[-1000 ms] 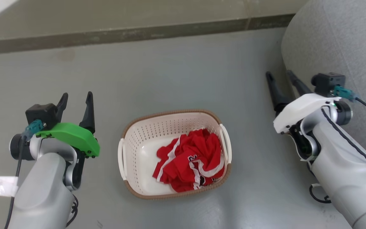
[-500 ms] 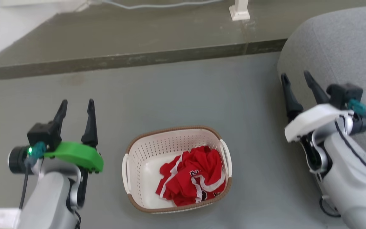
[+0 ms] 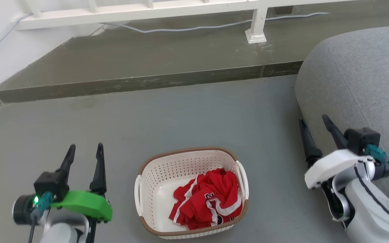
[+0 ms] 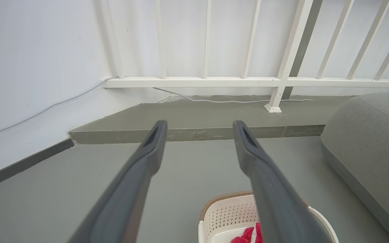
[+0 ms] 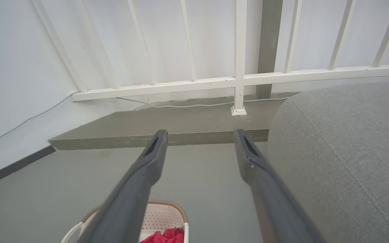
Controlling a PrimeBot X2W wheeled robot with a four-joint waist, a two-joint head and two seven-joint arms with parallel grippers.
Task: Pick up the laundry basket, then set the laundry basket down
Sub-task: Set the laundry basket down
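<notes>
The left gripper [image 3: 85, 150] has its two dark fingers spread well apart with nothing between them, and the right gripper [image 3: 312, 119] is spread much the same and is just as empty; both point toward the far side of the room, above the grey floor [image 3: 194, 111]. Between them, nearer the robot than either pair of fingertips, the laundry basket [image 3: 167, 170] sits upright on the floor, apart from both grippers. It has a white loop handle on its left side [image 3: 136, 190] and another on its right [image 3: 243, 180]. A crumpled red garment with white trim [image 3: 211, 200] lies in its near right part, leaving much of the pale bottom bare. The basket looks like thin perforated plastic with a brown woven-look rim, so it is probably light, fairly stiff at the rim and a little springy in the walls. The cloth adds little weight, though it may tip the load slightly to the right. The two handles seem the best places to grip, one per gripper, lifted level. Whether the gap behind each loop admits a finger is hard to tell from here. Smooth plastic could slip in a loose pinch. To the right a grey cushion [image 3: 356, 77] crowds the right arm, and beyond lie a raised step [image 3: 147, 64] and a white railing [image 3: 140, 11].
</notes>
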